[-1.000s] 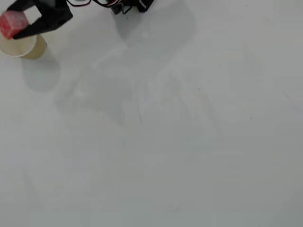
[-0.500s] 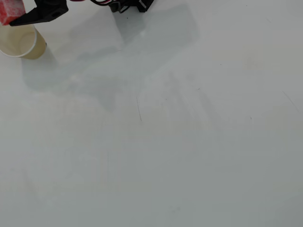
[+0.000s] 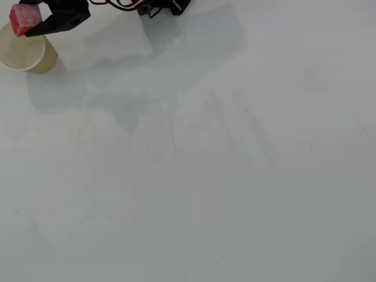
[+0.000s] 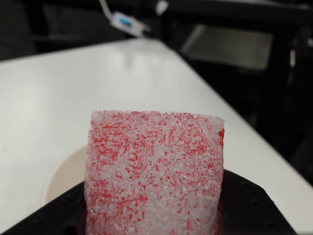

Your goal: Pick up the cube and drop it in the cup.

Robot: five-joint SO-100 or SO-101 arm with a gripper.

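Pincer [image 3: 32, 23] grips cube [image 3: 24, 19] above white table [image 3: 205, 176].

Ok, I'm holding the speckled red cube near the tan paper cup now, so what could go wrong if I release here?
Two risks. In the overhead view the speckled red cube sits over the far rim of the tan paper cup, not its centre, so a release may clip the rim and bounce out. The cup looks light and stands free on the white table, so the black gripper could tip it if it descends.

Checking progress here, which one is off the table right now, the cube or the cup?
The cube: the gripper holds it over the cup, which stands on the table.
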